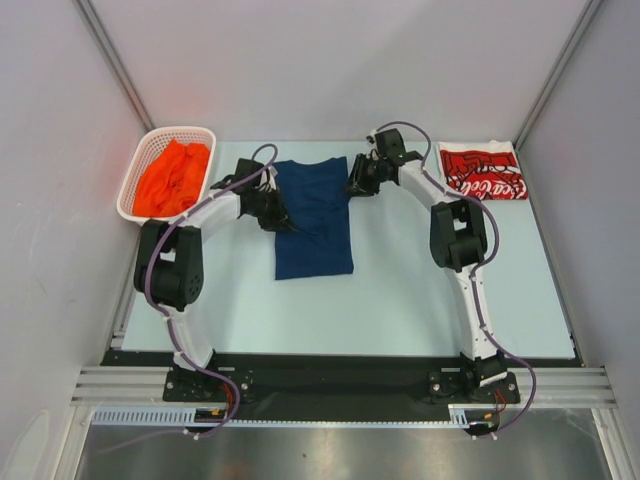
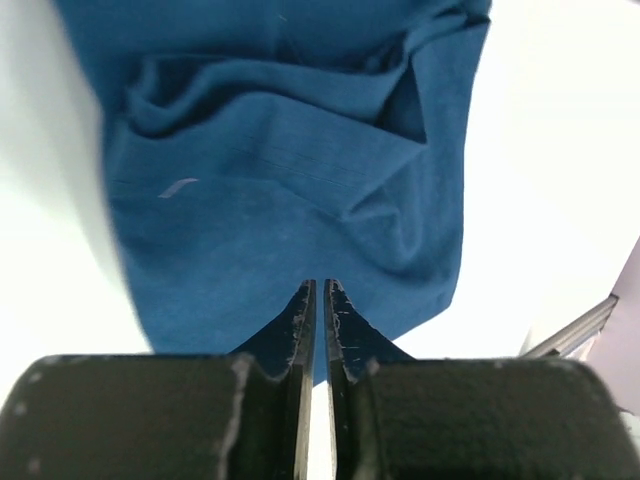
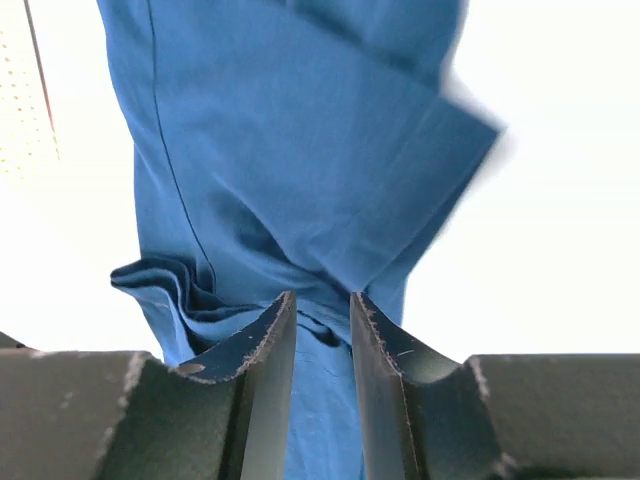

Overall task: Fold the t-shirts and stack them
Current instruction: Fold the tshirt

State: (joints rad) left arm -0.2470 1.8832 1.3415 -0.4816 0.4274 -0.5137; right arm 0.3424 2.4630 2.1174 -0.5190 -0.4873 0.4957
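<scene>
A navy t-shirt (image 1: 315, 215) lies lengthwise on the mat, partly folded. My left gripper (image 1: 275, 212) is at the shirt's left edge. In the left wrist view its jaws (image 2: 318, 286) are nearly together, with the edge of the navy cloth (image 2: 280, 180) in the thin slit. My right gripper (image 1: 358, 183) is at the upper right edge. Its jaws (image 3: 322, 298) are partly open over a bunch of blue cloth (image 3: 300, 150) whose folds converge at the tips. A red t-shirt (image 1: 483, 172) with white script lies folded at the back right. An orange t-shirt (image 1: 172, 178) is crumpled in the basket.
The white lattice basket (image 1: 180, 131) stands at the back left corner of the pale blue mat (image 1: 400, 300). Grey walls close in both sides and the back. The arm bases sit on a black rail at the near edge.
</scene>
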